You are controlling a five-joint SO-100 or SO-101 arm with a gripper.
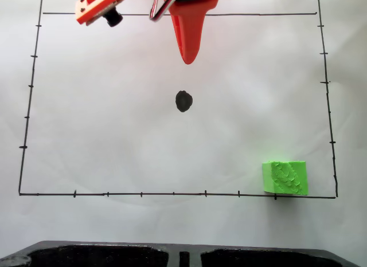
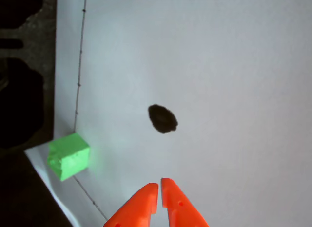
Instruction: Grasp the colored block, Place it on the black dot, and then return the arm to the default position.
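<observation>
The pincer (image 2: 159,185) has its two orange tips pressed together with nothing between them, so to do the grab well it should open wide, swing over to the green block (image 1: 285,177) on the drawn line in the paper's corner, well apart from the black dot (image 1: 183,101), and come straight down.
</observation>
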